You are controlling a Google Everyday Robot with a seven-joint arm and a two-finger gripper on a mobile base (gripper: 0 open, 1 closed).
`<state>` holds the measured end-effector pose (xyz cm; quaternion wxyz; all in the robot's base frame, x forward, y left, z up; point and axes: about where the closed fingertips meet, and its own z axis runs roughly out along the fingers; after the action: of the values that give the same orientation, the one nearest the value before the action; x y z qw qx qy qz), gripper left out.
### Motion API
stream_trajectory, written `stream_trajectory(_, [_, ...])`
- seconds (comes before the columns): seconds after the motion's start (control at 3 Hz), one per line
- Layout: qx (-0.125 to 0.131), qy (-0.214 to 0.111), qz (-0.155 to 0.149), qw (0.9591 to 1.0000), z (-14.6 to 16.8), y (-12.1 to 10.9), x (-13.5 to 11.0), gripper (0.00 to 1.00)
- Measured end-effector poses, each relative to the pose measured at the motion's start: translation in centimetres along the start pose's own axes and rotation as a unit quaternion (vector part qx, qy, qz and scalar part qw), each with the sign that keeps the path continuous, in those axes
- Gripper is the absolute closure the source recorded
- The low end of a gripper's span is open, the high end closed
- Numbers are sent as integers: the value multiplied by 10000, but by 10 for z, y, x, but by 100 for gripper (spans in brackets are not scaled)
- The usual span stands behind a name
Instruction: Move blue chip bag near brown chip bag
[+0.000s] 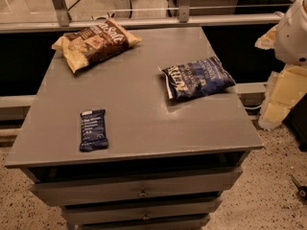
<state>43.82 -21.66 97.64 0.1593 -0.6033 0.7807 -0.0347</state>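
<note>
Right of centre on the grey tabletop (134, 104), the puffy crinkled navy chip bag (199, 78) looks light, soft and slippery; pinch its crimped end. The gripper is in frame at the right edge, wide open.

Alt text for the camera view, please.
A blue chip bag lies at the right of a grey cabinet top, well apart from the brown chip bag at the far left corner; a small dark-blue bar wrapper lies front left. The open gripper shows at the right edge.
</note>
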Motion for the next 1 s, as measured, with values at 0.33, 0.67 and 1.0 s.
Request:
stream_trajectory(0.33, [1, 0, 0, 10000, 0, 0, 0, 0])
stream_trajectory(0.67, [113, -171, -88, 9998, 12, -12, -5, 0])
stream_trajectory(1.0, [239, -529, -130, 9982, 49, -38, -14, 0])
